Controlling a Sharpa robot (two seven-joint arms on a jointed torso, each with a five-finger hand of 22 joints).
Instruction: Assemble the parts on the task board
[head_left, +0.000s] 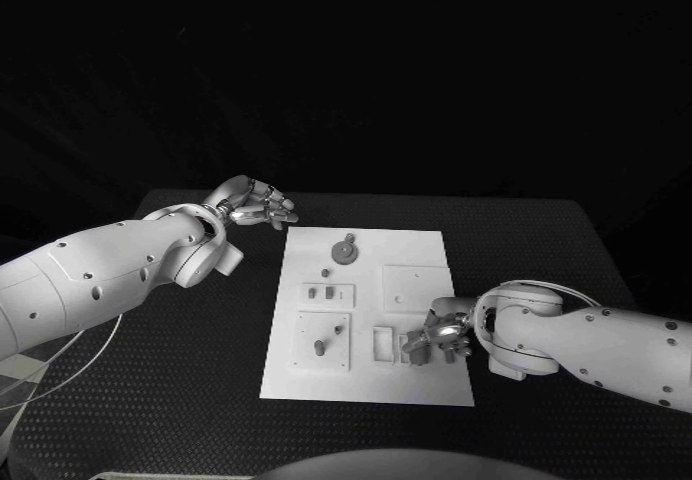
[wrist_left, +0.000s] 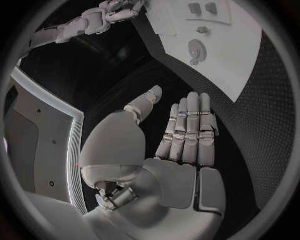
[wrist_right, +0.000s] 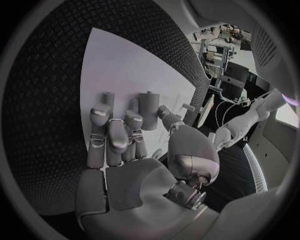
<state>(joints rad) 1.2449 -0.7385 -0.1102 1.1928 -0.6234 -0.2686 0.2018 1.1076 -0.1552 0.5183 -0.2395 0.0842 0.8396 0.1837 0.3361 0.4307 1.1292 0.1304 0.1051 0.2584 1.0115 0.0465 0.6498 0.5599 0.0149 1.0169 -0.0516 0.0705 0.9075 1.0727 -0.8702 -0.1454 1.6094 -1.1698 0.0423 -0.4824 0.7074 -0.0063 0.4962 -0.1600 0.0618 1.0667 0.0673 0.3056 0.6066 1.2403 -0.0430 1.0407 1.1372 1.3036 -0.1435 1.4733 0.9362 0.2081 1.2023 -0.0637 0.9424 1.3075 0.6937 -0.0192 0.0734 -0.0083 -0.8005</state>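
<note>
**Right robot hand at the near-right fixtures, left held clear**

The black counter (head_left: 577, 250) carries the white task board (head_left: 418, 250) at its middle. The board is loose on the mesh, so a sideways push from a robot hand could slide or turn it and spoil every later alignment.

The left robot hand (head_left: 257, 205) hovers off the board's far-left corner, over the counter, its fingers loosely curled and holding nothing; in its own wrist view they lie straight and side by side. The risk here is small, though an arm swing across the board could sweep the teardrop-shaped part (head_left: 345, 249) lying at the far end.

The right robot hand (head_left: 441, 335) is down over the board's near-right area, fingers bent toward a small framed recess (head_left: 382, 343). A grey part (wrist_right: 149, 110) stands just beyond the fingertips (wrist_right: 100, 116) in the right wrist view. I cannot tell whether the hand pinches it, touches it or is just short of it. If it is being seated, a tilted entry could jam it; a loose pinch could drop it.

Other fixtures are a raised square plate (head_left: 415, 286), a pair of small slots (head_left: 326, 293) and a plate with a peg (head_left: 322, 345). Their exact shapes are hard to make out, and the right robot hand covers whatever lies under it.
</note>
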